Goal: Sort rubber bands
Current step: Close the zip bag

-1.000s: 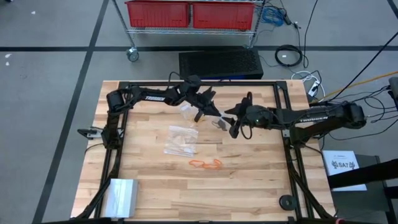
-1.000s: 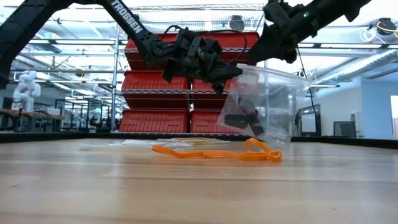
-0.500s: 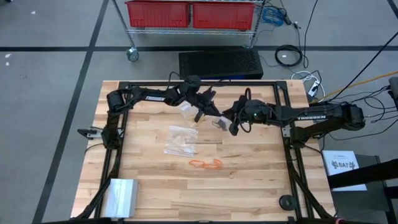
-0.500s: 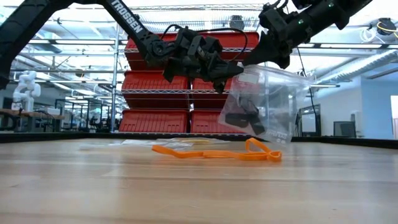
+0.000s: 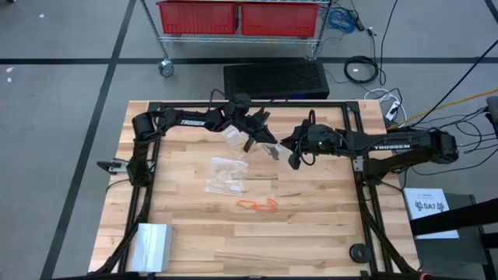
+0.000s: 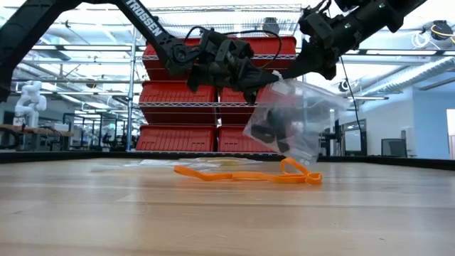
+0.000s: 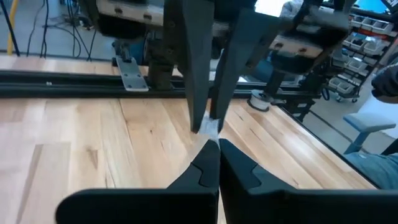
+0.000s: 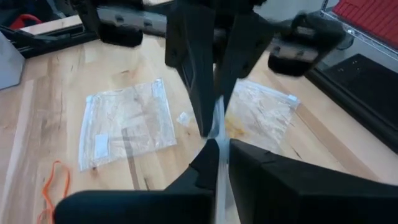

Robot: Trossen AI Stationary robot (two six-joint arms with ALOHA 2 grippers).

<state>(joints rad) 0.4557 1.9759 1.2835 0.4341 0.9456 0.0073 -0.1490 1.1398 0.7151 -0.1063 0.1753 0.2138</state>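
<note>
While both grippers, left (image 6: 264, 84) and right (image 6: 311, 65), clench the raised bag (image 6: 291, 121) holding black bands (image 6: 274, 133), orange bands (image 6: 245, 173) lie on the counter (image 6: 227, 213).
Bands look light, limp and stretchy; pinch one strand, not the tangle.

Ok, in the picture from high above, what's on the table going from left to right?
Pale grey-white box at the near left corner → flat clear bags → orange rubber bands → black round thing at the near right edge.

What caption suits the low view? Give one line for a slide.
Both grippers, left and right, hold a clear bag of black bands above orange rubber bands on the table.
</note>
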